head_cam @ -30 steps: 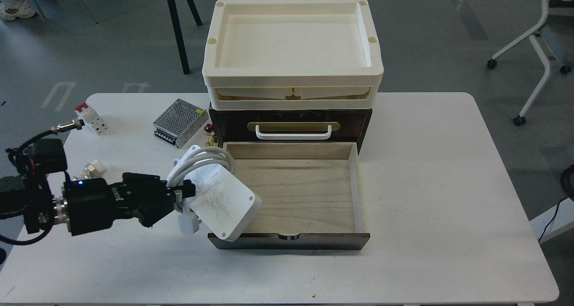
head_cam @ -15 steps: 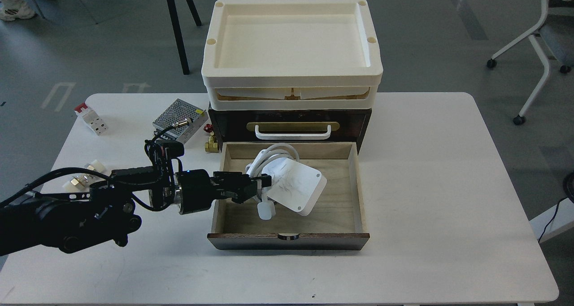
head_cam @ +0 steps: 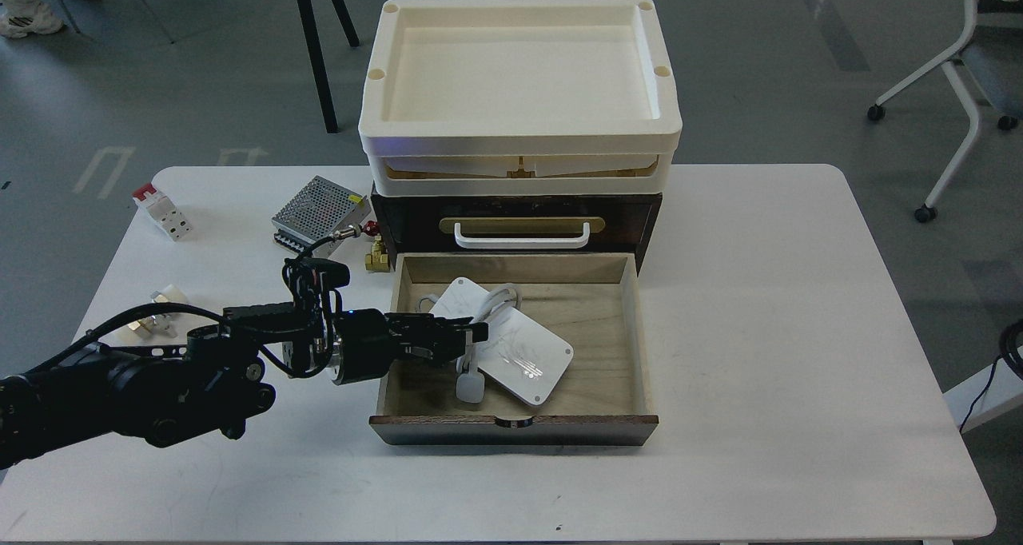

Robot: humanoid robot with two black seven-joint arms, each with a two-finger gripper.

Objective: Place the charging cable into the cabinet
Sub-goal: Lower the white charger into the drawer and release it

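Observation:
The charging cable (head_cam: 511,349), a thin white cable looped around a flat white plate with a small white plug (head_cam: 470,387), lies low inside the open light-wood drawer (head_cam: 607,345) of the dark-brown cabinet (head_cam: 639,209). My left gripper (head_cam: 473,334) reaches over the drawer's left wall and is shut on the cable loops at the plate's left edge. The plate is nearly flat on the drawer floor. My right gripper is out of view.
Two cream trays (head_cam: 519,141) are stacked on the cabinet. A white handle (head_cam: 521,236) sits on the upper drawer front. A silver perforated power-supply box (head_cam: 316,209), a brass fitting (head_cam: 377,257), a red-white part (head_cam: 162,209) and small connectors (head_cam: 156,309) lie on the white table's left side.
My left arm has carried the charging cable from the drawer's left front corner rightward into the drawer and lowered it until the plate lies almost flat on the floor.

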